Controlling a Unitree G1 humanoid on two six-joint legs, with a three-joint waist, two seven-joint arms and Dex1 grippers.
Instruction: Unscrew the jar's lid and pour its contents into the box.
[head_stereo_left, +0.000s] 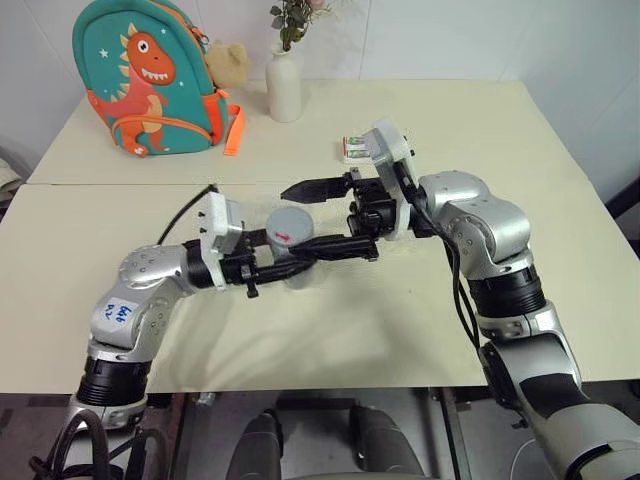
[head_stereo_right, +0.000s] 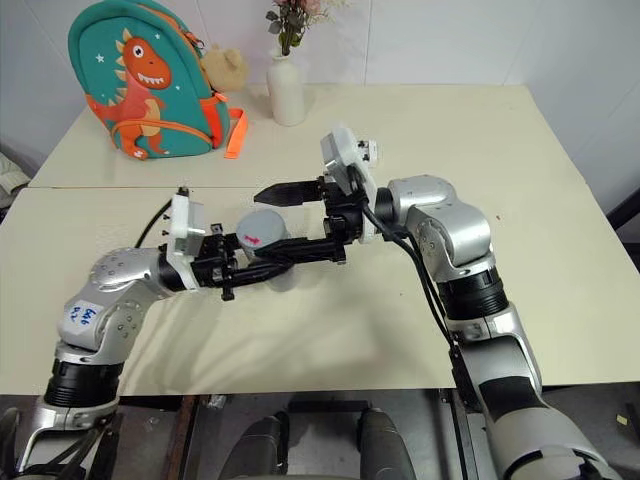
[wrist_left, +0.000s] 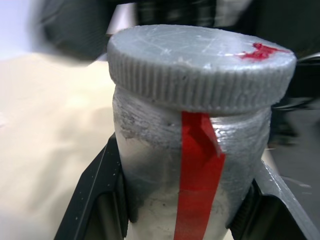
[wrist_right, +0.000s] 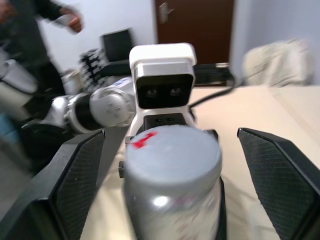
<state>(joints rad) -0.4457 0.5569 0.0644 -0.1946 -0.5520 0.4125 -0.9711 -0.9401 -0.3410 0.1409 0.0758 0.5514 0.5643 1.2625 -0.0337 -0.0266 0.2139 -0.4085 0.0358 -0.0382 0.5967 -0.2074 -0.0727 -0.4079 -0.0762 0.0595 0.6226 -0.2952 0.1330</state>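
Note:
My left gripper (head_stereo_left: 283, 263) is shut on the jar (wrist_left: 150, 170), a small cloudy cylinder with a red strip down its side, and holds it upright above the table. The grey ribbed lid (head_stereo_left: 288, 222) sits on the jar and has a red mark on top. My right gripper (head_stereo_left: 326, 218) reaches in from the right and is open. One of its black fingers stands on each side of the lid (wrist_right: 171, 152), with a gap to both. The jar's contents cannot be made out through its cloudy wall. The box is partly in view.
At the back of the cream table (head_stereo_left: 480, 130) stand a teal dinosaur backpack (head_stereo_left: 150, 80), a plush toy (head_stereo_left: 230, 62) and a white vase (head_stereo_left: 284, 85). The small white-green box (head_stereo_left: 353, 150) lies behind my right wrist. A person (wrist_right: 30, 20) stands in the background.

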